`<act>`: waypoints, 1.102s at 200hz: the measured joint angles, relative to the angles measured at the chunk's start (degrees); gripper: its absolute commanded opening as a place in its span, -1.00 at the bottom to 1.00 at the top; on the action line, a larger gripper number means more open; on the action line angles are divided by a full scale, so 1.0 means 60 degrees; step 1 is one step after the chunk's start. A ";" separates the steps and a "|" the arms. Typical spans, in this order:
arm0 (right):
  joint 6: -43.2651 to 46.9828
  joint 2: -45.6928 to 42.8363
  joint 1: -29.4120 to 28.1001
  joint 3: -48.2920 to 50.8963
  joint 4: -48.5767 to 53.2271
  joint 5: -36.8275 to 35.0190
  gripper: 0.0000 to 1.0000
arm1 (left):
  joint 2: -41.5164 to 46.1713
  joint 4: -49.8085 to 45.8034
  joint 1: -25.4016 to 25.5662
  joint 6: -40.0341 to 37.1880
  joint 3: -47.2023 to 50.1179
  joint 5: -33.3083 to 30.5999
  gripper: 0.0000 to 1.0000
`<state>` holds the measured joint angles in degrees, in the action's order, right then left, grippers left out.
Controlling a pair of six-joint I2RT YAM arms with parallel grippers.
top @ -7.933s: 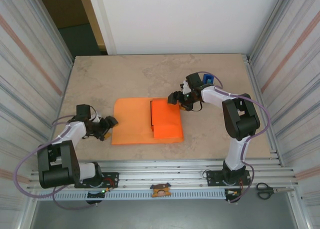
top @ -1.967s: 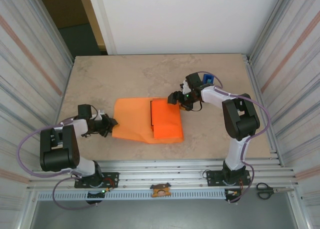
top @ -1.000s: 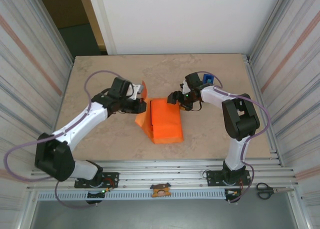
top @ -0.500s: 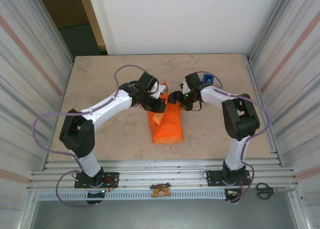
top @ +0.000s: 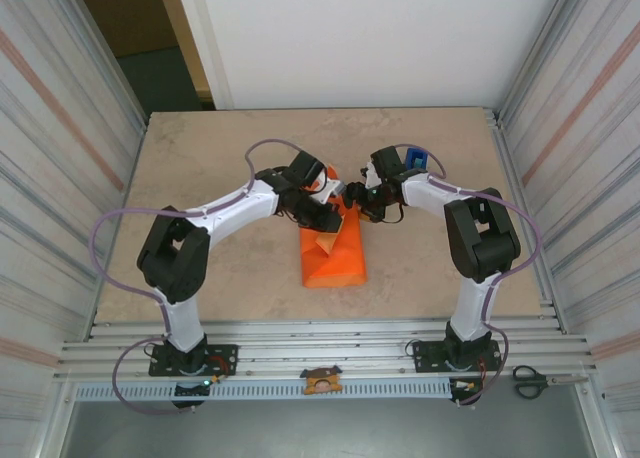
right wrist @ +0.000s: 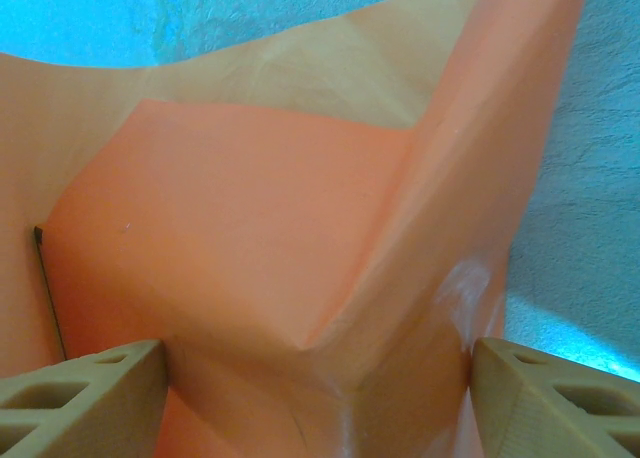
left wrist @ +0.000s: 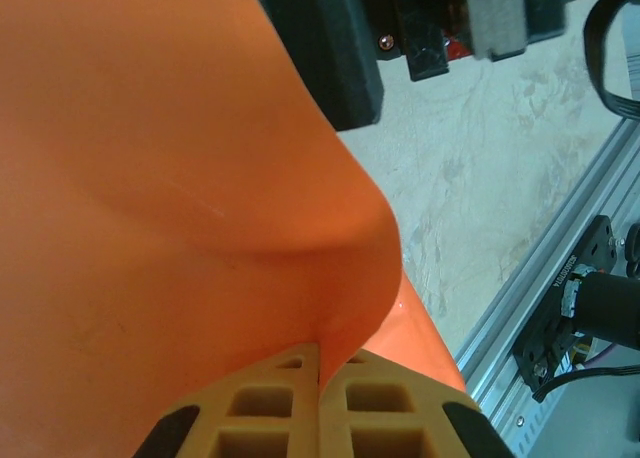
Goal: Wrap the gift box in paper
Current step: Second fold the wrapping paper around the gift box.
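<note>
Near the middle of the worktop, the left pincer was pinched tight on a raised flap of the paper, which lay folded over the gift box. Just right, the right pincer stood wide, fingers pressed against both sides of the paper-draped box.

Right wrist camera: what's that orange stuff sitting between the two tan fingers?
In the right wrist view, the gift box spans the gap between the fingers of the right gripper, with the paper folded up along its right side.
</note>
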<state>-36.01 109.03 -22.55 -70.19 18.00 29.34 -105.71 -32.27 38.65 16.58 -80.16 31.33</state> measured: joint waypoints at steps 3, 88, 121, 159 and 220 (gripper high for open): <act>0.0000 0.0000 0.0000 0.0004 0.0000 0.0000 0.50 | -0.0036 0.0007 0.0000 0.0004 -0.0004 0.0033 -1.00; -0.0142 -0.0066 0.0000 0.0135 -0.0157 -0.0025 0.50 | -0.0597 0.0412 0.0000 0.0324 -0.0004 0.0364 -1.00; -0.0138 -0.0091 0.0000 0.0186 -0.0229 -0.0033 0.50 | -0.0754 0.0499 0.0000 0.0459 0.0011 0.0477 -1.00; -0.0124 -0.0106 0.0000 0.0160 -0.0149 -0.0029 0.50 | -0.0812 0.0754 -0.0004 0.0532 0.0168 0.0656 -1.00; -0.0091 -0.0106 0.0124 -0.0022 0.0310 0.0076 0.55 | -0.0812 0.1351 -0.0004 0.0860 0.0433 0.0892 -1.00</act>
<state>-36.56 108.40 -21.80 -70.32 19.86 29.80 -110.59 -24.16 38.63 21.74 -77.56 36.69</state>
